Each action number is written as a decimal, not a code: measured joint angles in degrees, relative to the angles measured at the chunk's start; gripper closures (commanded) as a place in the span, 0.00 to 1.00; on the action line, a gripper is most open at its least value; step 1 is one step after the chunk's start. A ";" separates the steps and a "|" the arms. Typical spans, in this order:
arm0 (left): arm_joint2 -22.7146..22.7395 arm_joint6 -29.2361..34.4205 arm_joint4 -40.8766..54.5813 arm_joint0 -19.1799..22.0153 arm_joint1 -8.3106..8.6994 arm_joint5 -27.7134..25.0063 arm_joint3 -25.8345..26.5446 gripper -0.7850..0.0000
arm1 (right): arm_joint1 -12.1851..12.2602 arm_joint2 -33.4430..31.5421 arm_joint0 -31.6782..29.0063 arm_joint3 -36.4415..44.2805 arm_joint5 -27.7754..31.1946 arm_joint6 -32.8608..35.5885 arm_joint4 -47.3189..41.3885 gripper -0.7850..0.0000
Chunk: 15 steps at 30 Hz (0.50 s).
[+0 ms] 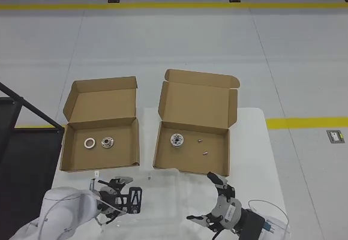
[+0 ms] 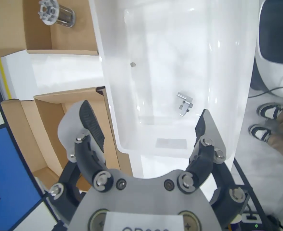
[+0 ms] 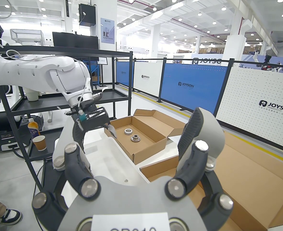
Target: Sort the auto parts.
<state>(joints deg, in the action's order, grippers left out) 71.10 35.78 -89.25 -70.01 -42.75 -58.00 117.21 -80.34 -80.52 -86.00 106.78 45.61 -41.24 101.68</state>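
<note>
A clear plastic tray [image 1: 162,175] lies at the table's front, between my two grippers. Inside the tray [image 2: 170,25] are a small metal bracket [image 2: 185,104] and a tiny nut [image 2: 132,64]. My left gripper [image 1: 129,199] [image 2: 145,111] hangs open at the tray's left end, holding nothing. At the tray's right end my right gripper [image 1: 205,201] [image 3: 134,126] is also open. The left cardboard box [image 1: 100,157] holds a ring [image 1: 90,143] [image 3: 128,131] and a flange [image 1: 107,142] [image 3: 135,137]. A toothed hub [image 1: 177,140] [image 2: 55,13] and two small bolts [image 1: 202,147] sit in the right box [image 1: 216,162].
Both boxes stand behind the tray with their lids up. A black shelf rack [image 1: 6,138] stands left of the table, with a paper cup [image 3: 39,143] and a bottle [image 3: 33,127] on it. A person's shoes [image 2: 264,121] show on the floor.
</note>
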 measured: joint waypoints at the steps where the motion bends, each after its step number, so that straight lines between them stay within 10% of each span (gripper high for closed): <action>1: -1.52 1.36 -0.67 0.51 0.32 0.00 0.21 0.13 | 0.00 0.00 0.00 0.00 0.00 0.00 0.00 0.00; 8: -10.38 7.45 1.87 6.55 1.41 0.00 -2.99 0.46 | 0.00 0.00 0.00 0.00 0.00 0.00 0.00 0.00; 15: -17.42 10.58 5.63 12.36 2.77 0.00 -6.83 0.52 | 0.00 0.00 0.00 0.00 0.00 0.00 0.00 0.00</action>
<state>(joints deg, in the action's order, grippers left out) 53.68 46.36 -83.61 -57.65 -39.98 -58.00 110.38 -80.34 -80.52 -86.00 106.78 45.61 -41.24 101.68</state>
